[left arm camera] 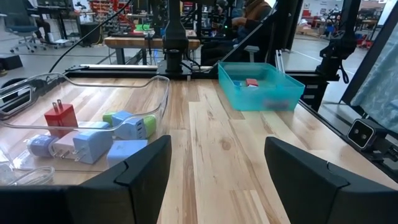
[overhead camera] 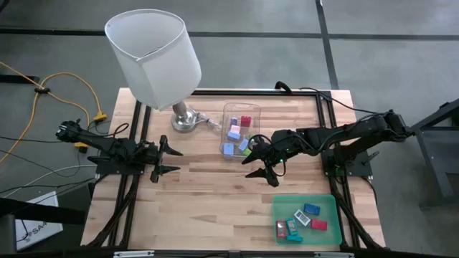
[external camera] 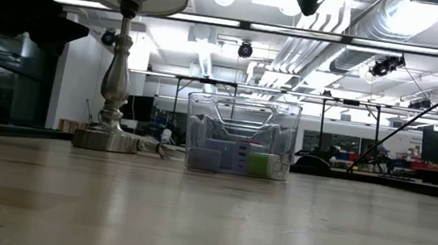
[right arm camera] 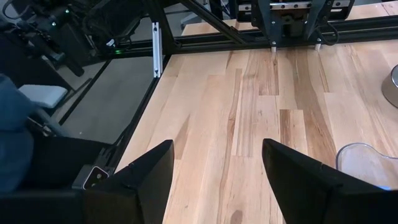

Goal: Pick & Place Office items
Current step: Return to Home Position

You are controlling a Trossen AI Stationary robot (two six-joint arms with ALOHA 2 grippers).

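Right gripper (overhead camera: 268,170) hangs over mid-table just beside the clear bin (overhead camera: 239,130), fingers spread wide, nothing between them. Left gripper (overhead camera: 166,160) waits at the table's left edge, also wide apart and empty. Items sit in both containers: several plug adapters (left arm camera: 93,138) in the clear bin, six or so small pieces in the teal tray (overhead camera: 305,218) at the near right. Which way the transfer runs is unclear from here; either container could be the source.
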